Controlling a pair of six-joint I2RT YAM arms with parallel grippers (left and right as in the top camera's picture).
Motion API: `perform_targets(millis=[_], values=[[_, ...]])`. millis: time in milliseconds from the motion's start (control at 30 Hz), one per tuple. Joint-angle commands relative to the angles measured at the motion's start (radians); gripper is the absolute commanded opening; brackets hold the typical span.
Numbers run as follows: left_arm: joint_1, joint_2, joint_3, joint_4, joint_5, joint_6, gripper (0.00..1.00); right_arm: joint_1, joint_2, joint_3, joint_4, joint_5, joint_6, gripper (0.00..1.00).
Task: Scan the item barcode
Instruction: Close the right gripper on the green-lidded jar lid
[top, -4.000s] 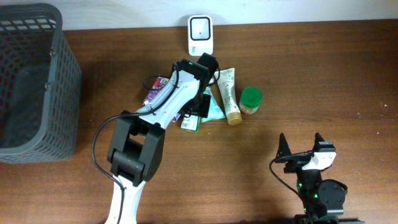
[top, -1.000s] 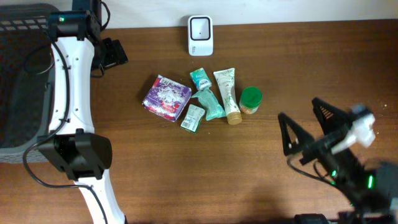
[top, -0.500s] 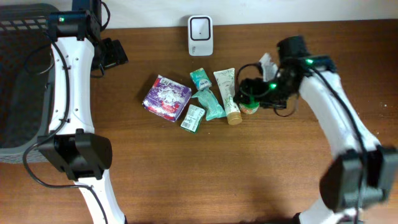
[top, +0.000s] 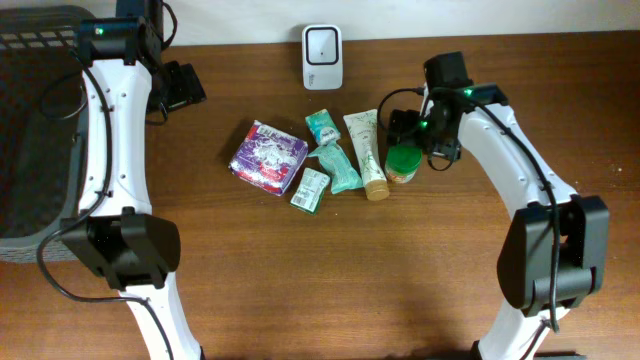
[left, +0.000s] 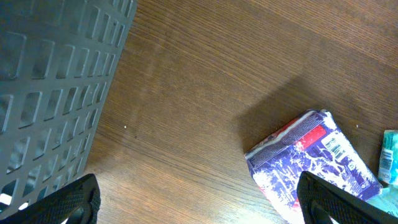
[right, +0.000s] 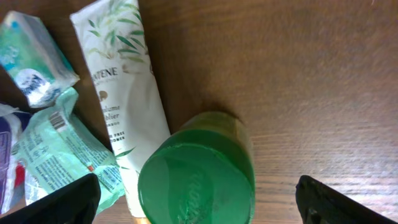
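the right gripper (top: 417, 135) hangs just over the green-lidded jar (top: 404, 161), jaws spread wide with nothing in them; looks like the pick-up step to me. the jar stands just beside the tube (top: 364, 150). next it needs to drop, close on the jar, then show it to the white scanner (top: 322, 55). the left gripper (top: 183, 85) gapes empty by the basket (top: 20, 200)

Six loose goods, one scanner, one basket, two arms.
On the tabletop (top: 300, 290): one purple packet (top: 267, 156), three small teal sachets (top: 322, 127), one cream tube (top: 366, 150), one green-lidded jar (top: 403, 160), one white scanner (top: 322, 57), one grey basket (top: 25, 225), plus a left arm (top: 115, 130) and a right arm (top: 515, 150).
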Motion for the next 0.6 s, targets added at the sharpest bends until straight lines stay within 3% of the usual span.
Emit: perform_targets(millis=[0, 133, 300, 367, 400, 567], values=[[0.002, 0.013, -0.008, -0.002, 0.000, -0.013, 0.99, 0.042, 0.013, -0.001, -0.019, 0.019, 0.103, 0.99], [0.002, 0.013, -0.008, -0.002, 0.000, -0.013, 0.99, 0.066, 0.014, -0.031, -0.018, 0.117, 0.181, 0.99], [0.002, 0.013, -0.008, -0.002, 0.000, -0.013, 0.99, 0.103, 0.063, -0.039, -0.007, 0.192, 0.180, 1.00], [0.002, 0.013, -0.008, -0.002, 0.000, -0.013, 0.99, 0.101, 0.063, -0.039, -0.008, 0.201, 0.177, 0.84], [0.002, 0.013, -0.008, -0.002, 0.000, -0.013, 0.99, 0.100, 0.063, -0.039, -0.010, 0.200, 0.162, 0.83], [0.002, 0.013, -0.008, -0.002, 0.000, -0.013, 0.99, 0.082, 0.063, -0.039, 0.000, 0.259, -0.155, 0.79]])
